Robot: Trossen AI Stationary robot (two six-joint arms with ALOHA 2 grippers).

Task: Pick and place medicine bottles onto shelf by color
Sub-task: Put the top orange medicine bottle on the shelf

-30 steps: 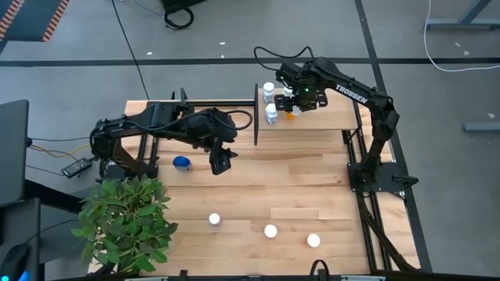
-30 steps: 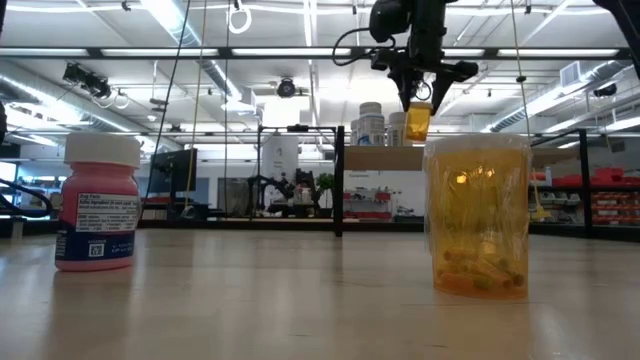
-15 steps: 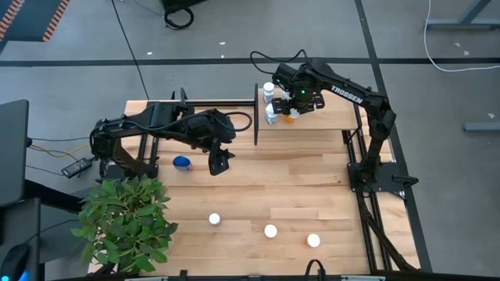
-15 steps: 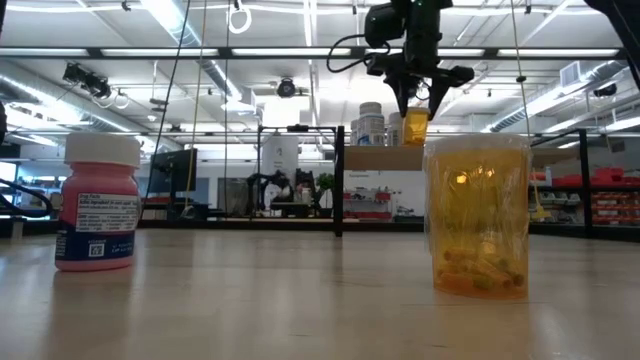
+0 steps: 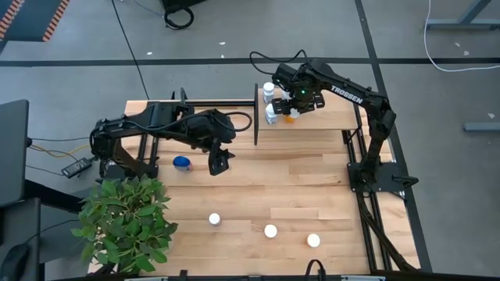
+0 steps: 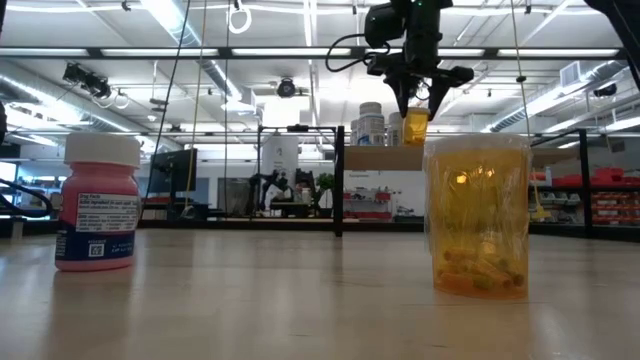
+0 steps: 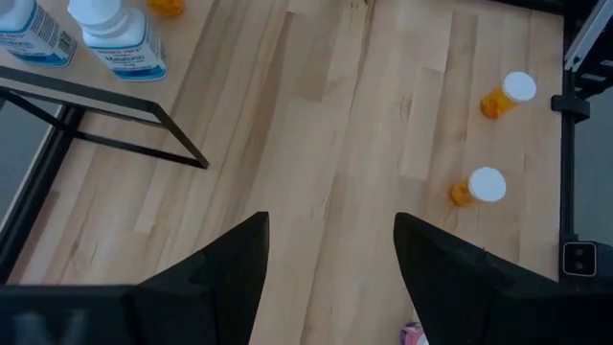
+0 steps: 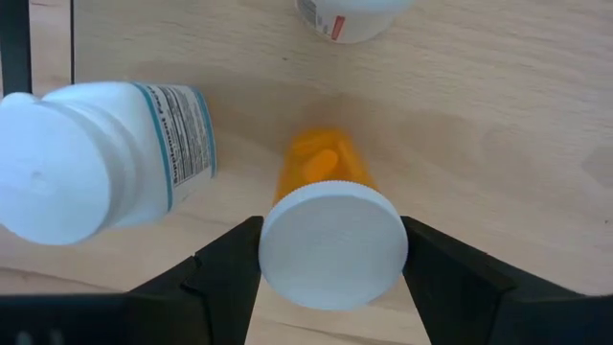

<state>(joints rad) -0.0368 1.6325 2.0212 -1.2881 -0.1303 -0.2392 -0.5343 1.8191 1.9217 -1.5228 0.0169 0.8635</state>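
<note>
Right gripper [image 5: 292,107] over shelf [image 5: 328,117] at far edge, apparently at orange bottle [image 5: 290,117], white bottles [image 5: 270,103] beside, left gripper [image 5: 219,164] mid-bench

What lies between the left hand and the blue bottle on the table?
Only bare tabletop. The high view shows the left hand hanging open over the wood, and the blue bottle stands apart from it, with nothing in the gap.

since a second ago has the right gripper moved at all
Yes. In the high view the right gripper shifted left, closer to the white bottles on the shelf.
</note>
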